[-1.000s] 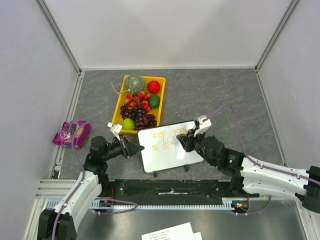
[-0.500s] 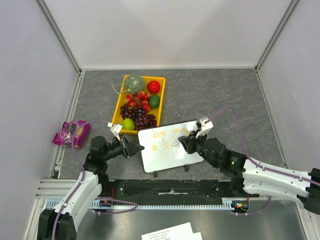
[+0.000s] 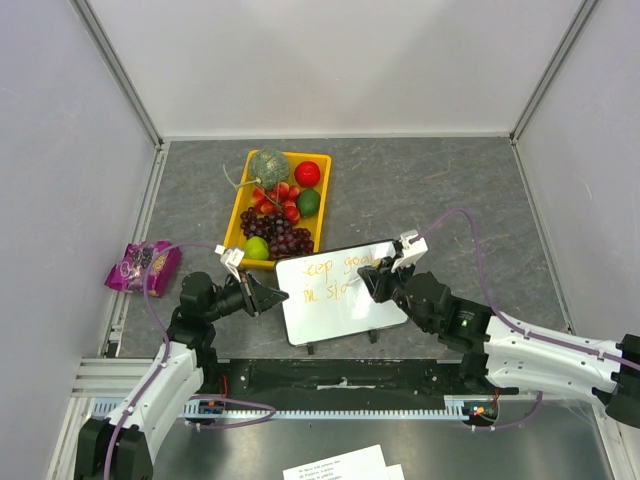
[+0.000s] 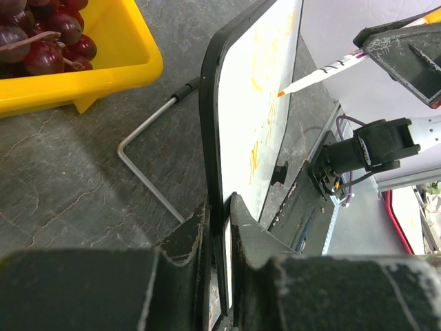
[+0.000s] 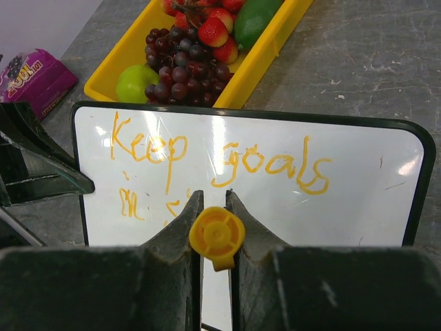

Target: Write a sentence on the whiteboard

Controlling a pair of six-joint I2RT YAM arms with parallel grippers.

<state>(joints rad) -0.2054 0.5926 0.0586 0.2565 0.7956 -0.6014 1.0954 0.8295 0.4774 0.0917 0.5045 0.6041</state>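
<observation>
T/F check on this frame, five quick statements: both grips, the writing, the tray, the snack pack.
1. The left gripper is clamped on the whiteboard edge. True.
2. The right gripper holds a marker with its tip at the board face. True.
3. The writing is blue. False: it is orange, and the top line reads "Keep goals".
4. The yellow tray is empty. False: it holds grapes and other fruit.
5. The purple snack pack lies in the tray. False: it lies on the table, left of the tray.
</observation>
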